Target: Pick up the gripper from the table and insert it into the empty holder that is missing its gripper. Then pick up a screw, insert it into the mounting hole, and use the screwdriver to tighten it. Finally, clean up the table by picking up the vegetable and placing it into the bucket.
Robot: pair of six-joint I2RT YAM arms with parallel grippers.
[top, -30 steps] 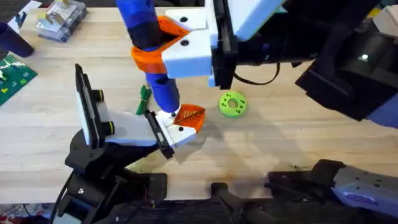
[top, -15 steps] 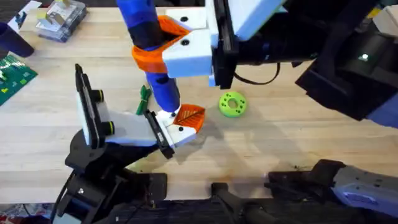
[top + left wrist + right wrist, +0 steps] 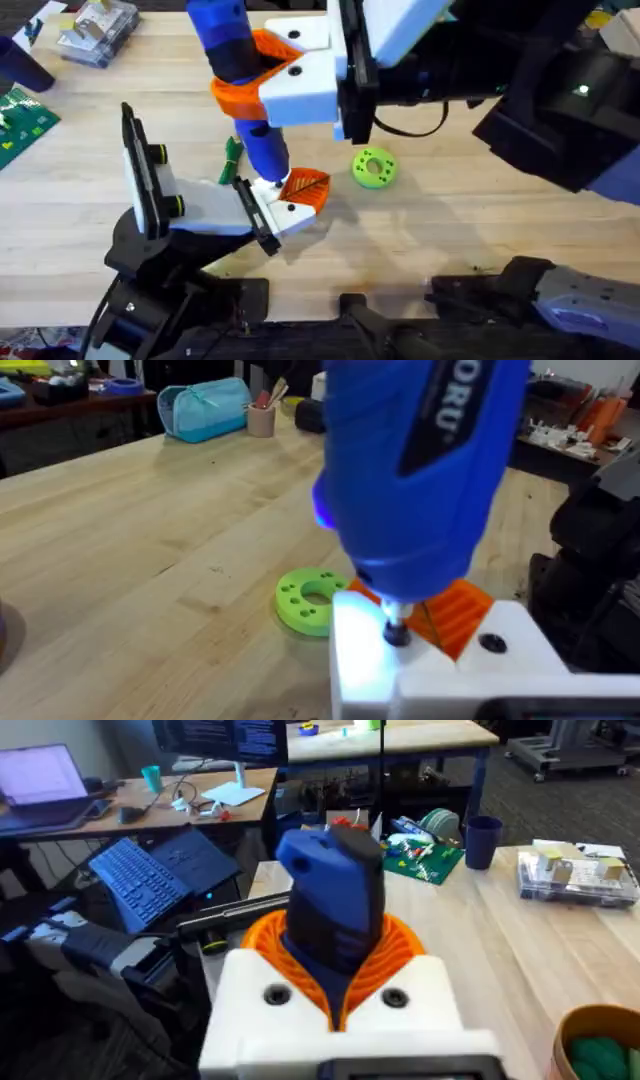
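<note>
Cluttered side desk with laptops, dark carpet, far workbench.

Right pincer clamped on screwdriver, arm reaching across middle.

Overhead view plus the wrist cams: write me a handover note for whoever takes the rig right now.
Right gripper: shut on the screwdriver, upright, bit on the holder's mounting hole.
Left arm's grip state: shut.
The orange gripper sits in the holder.
Done: insertion.
Under way: screw driving; tightness cannot be judged.
Left: move the vegetable, lying on the table beside the screwdriver, into the bucket.
</note>
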